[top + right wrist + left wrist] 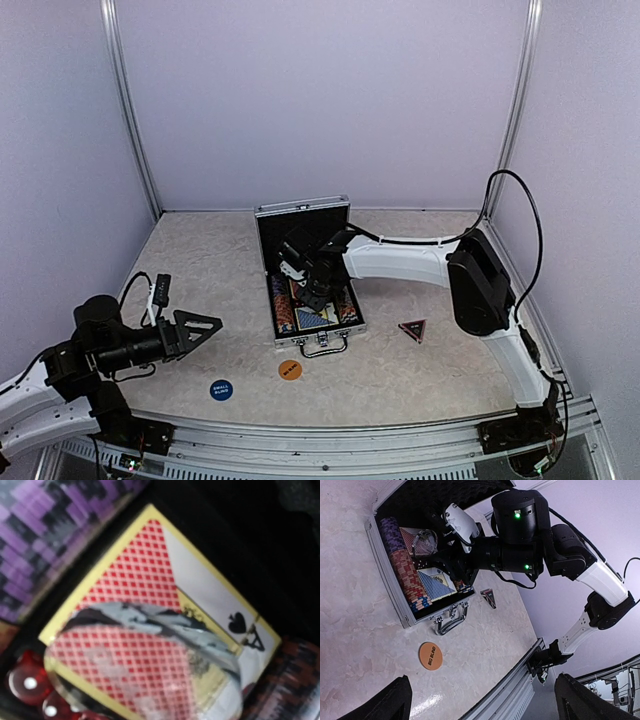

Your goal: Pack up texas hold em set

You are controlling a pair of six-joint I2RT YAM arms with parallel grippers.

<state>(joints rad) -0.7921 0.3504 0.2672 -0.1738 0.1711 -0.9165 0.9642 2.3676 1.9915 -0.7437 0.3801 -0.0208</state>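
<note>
Your right claw [431,550] is pinching the clear disc [145,665] flat over the red deck [130,575] — so the briefcase [300,208] can close; your left claw [205,327] is gaping, empty.

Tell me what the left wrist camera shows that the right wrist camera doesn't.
Only the left wrist view: the whole open case with its metal handle, the blue card deck, the orange disc and dark triangle on the table, and the right arm reaching into the case. Only the right wrist view: red dice at the corner of the red-checked card deck, and the ace of spades mark on its box. Both: that deck, the purple chips next to it, and the clear disc over it.
</note>
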